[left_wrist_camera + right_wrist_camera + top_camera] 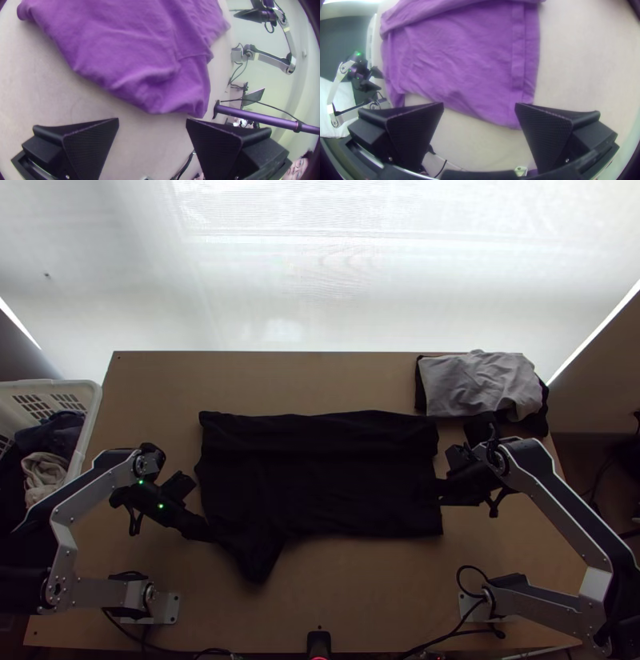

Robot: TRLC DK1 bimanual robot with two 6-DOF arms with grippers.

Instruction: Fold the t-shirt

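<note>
T-shirt [320, 476] lies across the table [360, 596], far side apparently folded in, near sleeve [258, 560] jutting. Left gripper [152, 120] and right gripper [479, 105]: fingers apart, unloaded. Judged step: near-side fold; next, pinch near edge at both ends, lift together.

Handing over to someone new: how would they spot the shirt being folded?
Start at the wooden table and look to its middle, between the left gripper and the right gripper. The t-shirt lies there, one pointed part jutting toward the near edge. Unlike the stacked clothes at the far right corner and the bunched ones in the white basket, it lies by itself, broad and flat.
</note>
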